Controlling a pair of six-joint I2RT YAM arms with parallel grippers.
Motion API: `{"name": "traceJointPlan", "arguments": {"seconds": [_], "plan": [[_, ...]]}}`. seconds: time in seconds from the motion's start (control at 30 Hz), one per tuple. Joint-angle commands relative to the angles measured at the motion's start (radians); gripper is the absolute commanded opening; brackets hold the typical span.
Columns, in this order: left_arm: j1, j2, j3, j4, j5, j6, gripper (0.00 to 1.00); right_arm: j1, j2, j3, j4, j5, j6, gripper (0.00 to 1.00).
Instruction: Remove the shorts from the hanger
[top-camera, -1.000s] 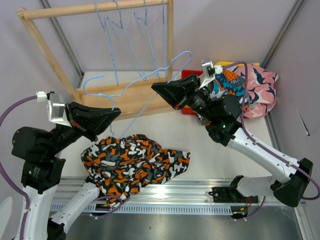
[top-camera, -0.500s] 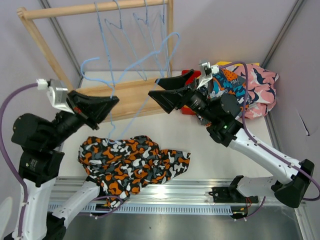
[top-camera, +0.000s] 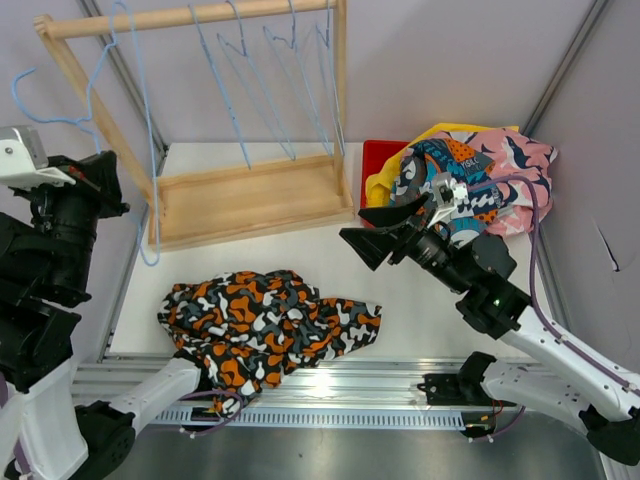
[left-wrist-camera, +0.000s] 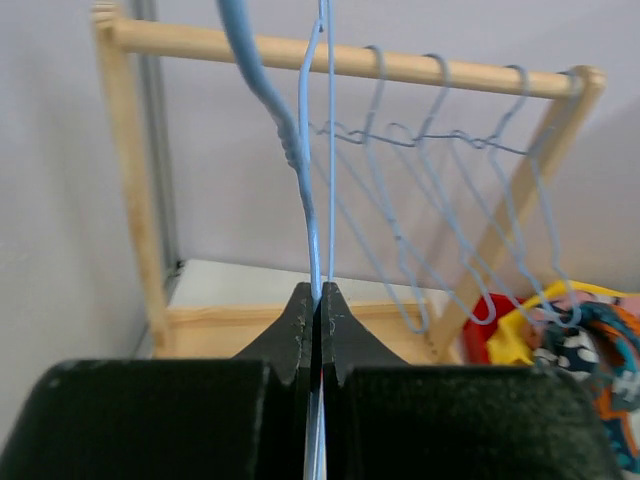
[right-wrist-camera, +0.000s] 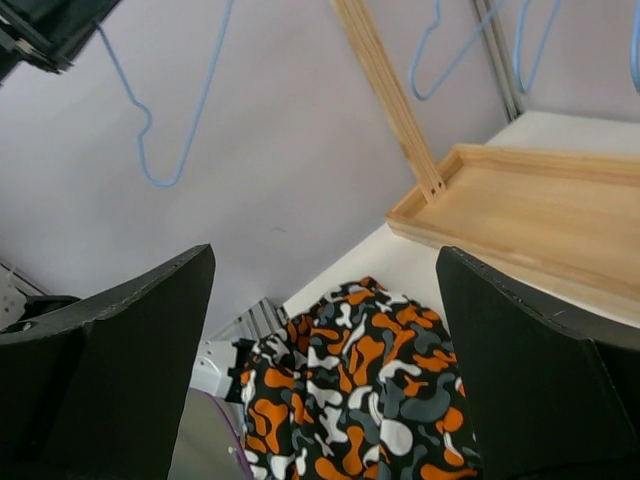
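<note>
Top external view: the white tabletop (top-camera: 430, 300) carries a wooden rack (top-camera: 250, 200). Orange-black-white shorts (top-camera: 265, 320) lie crumpled at the near edge, off any hanger; the other shorts (top-camera: 480, 170) are heaped far right against a red bin (top-camera: 376, 160). Left gripper (left-wrist-camera: 317, 300) has its jaws clamped on a bare blue hanger (left-wrist-camera: 307, 215), held up left of the rack. Right gripper (top-camera: 352, 224) hovers over the tabletop, jaws apart.
</note>
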Motion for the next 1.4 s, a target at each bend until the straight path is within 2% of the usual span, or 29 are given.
{"name": "traceJointPlan", "arguments": {"seconds": [0.0,0.17,0.23,0.27,0.33,0.37,0.47,0.57,0.73,1.03,1.07,1.1,1.13,1.17,1.3,1.37], "plan": [[-0.003,0.020,0.048,-0.107,-0.193,0.032,0.00,0.001,-0.027,-0.029,-0.072,0.046,-0.018,1.00],[-0.003,0.017,-0.062,-0.100,-0.213,0.026,0.00,0.001,-0.024,-0.032,-0.086,-0.017,-0.026,1.00],[-0.003,0.047,-0.093,-0.086,-0.202,0.026,0.00,0.001,0.045,0.010,-0.120,-0.076,-0.037,1.00],[-0.003,0.058,-0.097,-0.072,-0.199,0.028,0.00,0.000,0.084,0.037,-0.197,-0.133,-0.038,1.00],[-0.003,0.087,-0.081,-0.065,-0.187,0.028,0.00,0.012,0.242,0.121,-0.319,-0.147,-0.033,1.00],[-0.003,0.092,-0.070,-0.062,-0.181,0.026,0.00,0.030,0.296,0.142,-0.450,-0.035,-0.035,1.00],[-0.003,0.099,-0.062,-0.055,-0.156,0.028,0.00,0.132,0.468,0.146,-0.580,0.229,-0.011,1.00],[-0.003,0.093,-0.074,-0.052,-0.150,0.035,0.00,0.211,0.576,0.088,-0.534,0.276,0.051,0.99],[-0.003,0.079,-0.105,-0.042,-0.139,0.040,0.00,0.302,0.695,0.057,-0.422,0.265,0.143,1.00],[-0.003,0.050,-0.171,-0.013,-0.110,0.040,0.00,0.469,0.967,0.241,-0.350,0.218,0.169,0.99],[-0.003,0.046,-0.177,-0.009,-0.110,0.041,0.00,0.475,0.982,0.244,-0.324,0.203,0.169,0.84],[-0.002,0.040,-0.180,-0.006,-0.112,0.043,0.00,0.477,1.003,0.242,-0.298,0.181,0.169,0.57],[-0.002,0.036,-0.183,-0.003,-0.112,0.046,0.00,0.477,1.010,0.238,-0.251,0.179,0.177,0.36],[-0.002,0.033,-0.185,-0.005,-0.110,0.049,0.00,0.474,1.013,0.235,-0.244,0.187,0.181,0.00],[-0.002,0.020,-0.191,-0.011,-0.112,0.060,0.00,0.448,0.940,0.221,-0.291,0.300,0.161,0.00],[-0.002,0.010,-0.200,-0.013,-0.109,0.060,0.00,0.455,0.796,0.268,-0.449,0.475,0.100,0.00]]}}
